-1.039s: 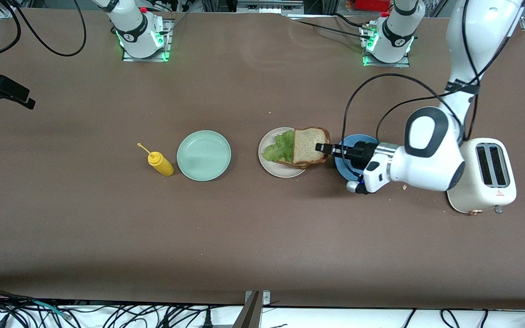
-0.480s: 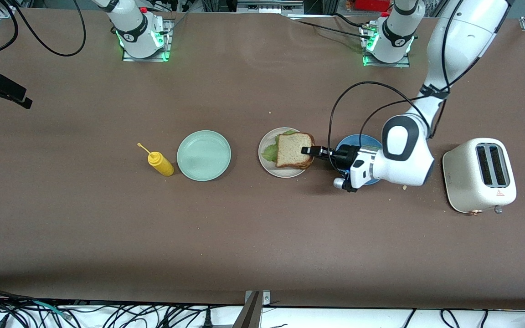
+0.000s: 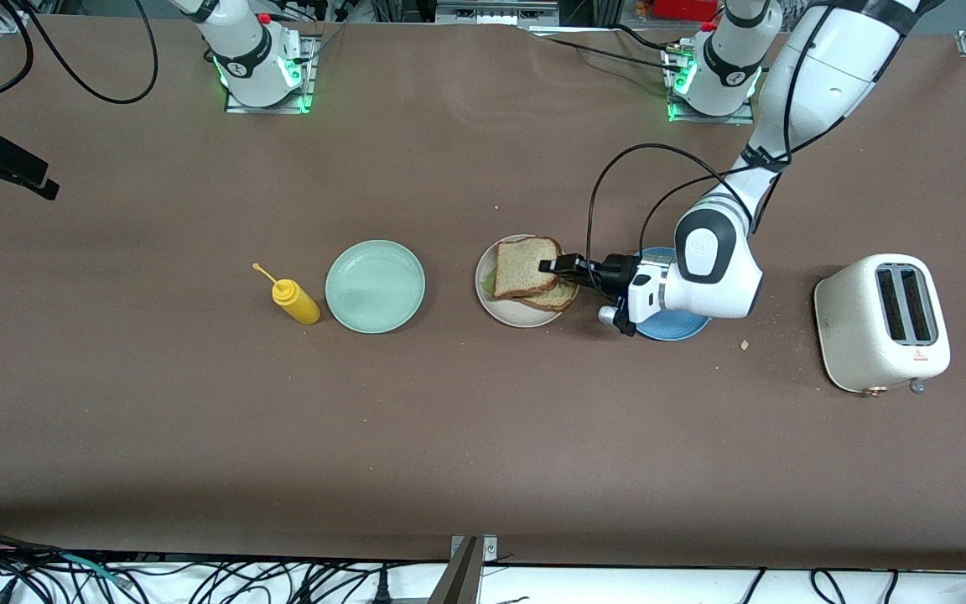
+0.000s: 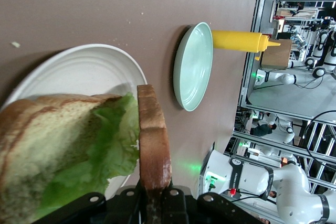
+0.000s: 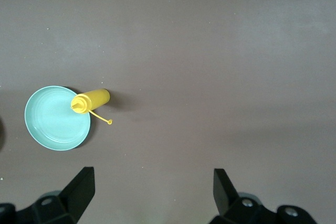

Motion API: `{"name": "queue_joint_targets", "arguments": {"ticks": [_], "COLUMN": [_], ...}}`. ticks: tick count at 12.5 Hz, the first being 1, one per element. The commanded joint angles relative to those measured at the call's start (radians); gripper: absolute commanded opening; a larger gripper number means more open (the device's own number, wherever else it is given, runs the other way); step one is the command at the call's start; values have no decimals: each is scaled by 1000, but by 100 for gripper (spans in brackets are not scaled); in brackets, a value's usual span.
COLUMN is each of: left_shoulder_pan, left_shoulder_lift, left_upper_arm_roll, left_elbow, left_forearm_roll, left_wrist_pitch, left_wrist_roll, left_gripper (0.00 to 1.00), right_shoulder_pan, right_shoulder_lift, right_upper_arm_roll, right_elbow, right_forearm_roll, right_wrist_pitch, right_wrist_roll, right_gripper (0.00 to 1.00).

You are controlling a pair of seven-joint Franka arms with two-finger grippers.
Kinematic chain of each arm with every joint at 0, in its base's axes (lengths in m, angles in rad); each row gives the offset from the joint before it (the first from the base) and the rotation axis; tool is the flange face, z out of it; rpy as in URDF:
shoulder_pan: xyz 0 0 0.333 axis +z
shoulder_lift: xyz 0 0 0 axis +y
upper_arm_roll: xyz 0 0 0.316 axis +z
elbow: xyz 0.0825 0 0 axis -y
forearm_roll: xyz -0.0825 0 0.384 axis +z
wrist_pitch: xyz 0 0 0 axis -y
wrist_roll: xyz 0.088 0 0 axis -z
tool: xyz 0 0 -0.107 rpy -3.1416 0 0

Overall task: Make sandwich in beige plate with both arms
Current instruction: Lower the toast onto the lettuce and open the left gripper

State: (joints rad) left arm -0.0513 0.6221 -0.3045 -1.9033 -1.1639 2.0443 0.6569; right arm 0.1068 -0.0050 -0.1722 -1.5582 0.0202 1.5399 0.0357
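Matte beige plate [image 3: 506, 312], glossy toaster [image 3: 881, 335]

The left gripper [image 3: 548, 266] has carried the top slice [image 3: 523, 266] over, apparently covering the lettuce [image 4: 100, 156].

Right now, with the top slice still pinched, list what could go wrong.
1. The left end effector grips the top toast slice by one edge, tilted over the lettuce; on release it may slide off skewed rather than square on the bottom slice.
2. The stack sits toward one side of the beige plate, so a push could tip it over the rim.
3. Pulling back, the arm passes low over the blue plate and might nudge it.
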Motion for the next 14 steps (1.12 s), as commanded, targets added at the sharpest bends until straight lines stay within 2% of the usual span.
{"name": "queue_joint_targets", "arguments": {"ticks": [1, 5, 11, 14], "left_shoulder_pan": [10, 11, 57, 80], "left_shoulder_lift": [5, -7, -70, -126], "left_upper_arm_roll": [1, 8, 21, 19], "left_elbow": [-13, -14, -10, 1], "left_forearm_roll": [-36, -17, 196, 356], "left_wrist_pitch": [5, 5, -6, -12], "left_wrist_roll": [38, 38, 24, -63], "left_gripper": [100, 100, 100, 100], "right_shoulder_pan": [-4, -4, -4, -4], "right_shoulder_lift": [7, 7, 7, 7], "right_upper_arm_roll": [0, 0, 0, 0], "right_elbow": [27, 27, 27, 27], "right_forearm_roll": [-10, -10, -10, -10], "right_wrist_pitch": [-26, -26, -26, -26], "right_wrist_roll": [-11, -11, -11, -11], "right_gripper": [100, 100, 100, 100]}}
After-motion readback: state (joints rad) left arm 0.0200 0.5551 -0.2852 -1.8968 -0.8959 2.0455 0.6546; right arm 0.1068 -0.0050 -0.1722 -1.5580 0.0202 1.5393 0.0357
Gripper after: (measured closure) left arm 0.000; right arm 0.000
